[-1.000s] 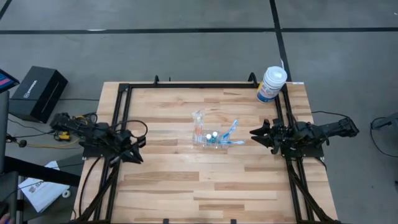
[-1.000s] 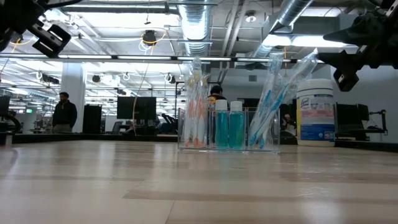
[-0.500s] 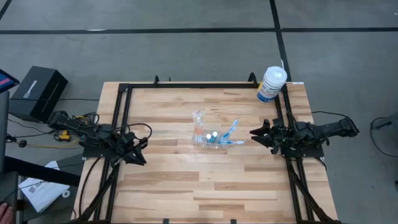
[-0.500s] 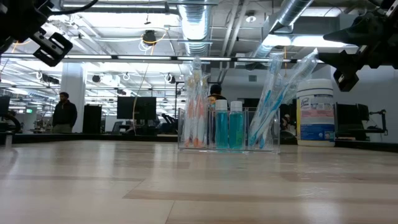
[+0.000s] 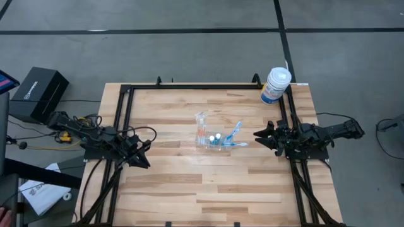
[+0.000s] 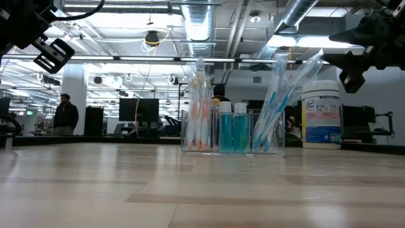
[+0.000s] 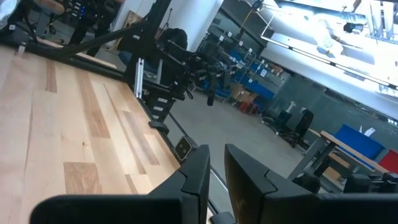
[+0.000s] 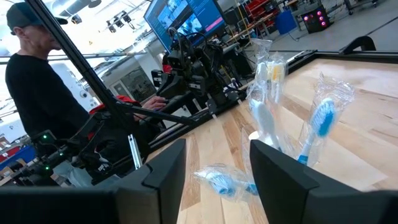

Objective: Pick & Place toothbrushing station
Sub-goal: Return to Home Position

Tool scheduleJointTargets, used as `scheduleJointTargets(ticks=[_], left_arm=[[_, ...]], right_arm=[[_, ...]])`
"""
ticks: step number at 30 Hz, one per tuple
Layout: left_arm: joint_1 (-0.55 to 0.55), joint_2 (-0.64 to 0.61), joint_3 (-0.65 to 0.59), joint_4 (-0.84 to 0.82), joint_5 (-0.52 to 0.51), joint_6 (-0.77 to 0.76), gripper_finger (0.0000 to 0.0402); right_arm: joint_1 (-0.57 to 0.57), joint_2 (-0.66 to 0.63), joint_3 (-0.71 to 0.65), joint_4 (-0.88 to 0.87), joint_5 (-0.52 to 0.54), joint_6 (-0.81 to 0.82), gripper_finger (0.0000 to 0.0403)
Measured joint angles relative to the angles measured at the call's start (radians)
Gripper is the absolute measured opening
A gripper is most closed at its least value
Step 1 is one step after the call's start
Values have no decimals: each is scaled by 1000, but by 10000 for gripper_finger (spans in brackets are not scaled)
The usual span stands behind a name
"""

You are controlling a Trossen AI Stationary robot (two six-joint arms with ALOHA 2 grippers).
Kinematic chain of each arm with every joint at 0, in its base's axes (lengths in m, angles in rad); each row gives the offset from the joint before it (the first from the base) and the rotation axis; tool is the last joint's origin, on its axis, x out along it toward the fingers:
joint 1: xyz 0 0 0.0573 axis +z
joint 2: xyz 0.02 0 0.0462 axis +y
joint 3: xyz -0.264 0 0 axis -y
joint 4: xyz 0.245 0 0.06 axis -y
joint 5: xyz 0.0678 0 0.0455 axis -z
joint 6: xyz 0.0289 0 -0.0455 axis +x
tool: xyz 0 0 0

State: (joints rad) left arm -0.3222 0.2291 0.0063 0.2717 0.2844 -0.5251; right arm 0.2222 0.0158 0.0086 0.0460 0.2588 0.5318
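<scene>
The toothbrushing station [image 5: 213,137] stands mid-desk [image 5: 177,183], untouched; the right claw [image 5: 257,134] faces it, spread, while the left claw [image 5: 144,151], nearly pressed together, waits apart.

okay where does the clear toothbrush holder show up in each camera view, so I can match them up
High view: toothbrushing station at the table's middle.
Low view: centre of the picture, standing on the tabletop.
Left wrist view: not in it.
Right wrist view: just beyond the right gripper, its wrapped toothbrushes upright.
Shared landmark: the white canister at the table's far right corner, right of the station in the low view.
</scene>
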Motion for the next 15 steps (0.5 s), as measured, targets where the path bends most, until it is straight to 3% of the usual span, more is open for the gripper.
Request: scheduleJointTargets(ticks=[15], left_arm=[[0,0,0,2,0,0,43]], right_arm=[[0,0,0,0,0,0,166]])
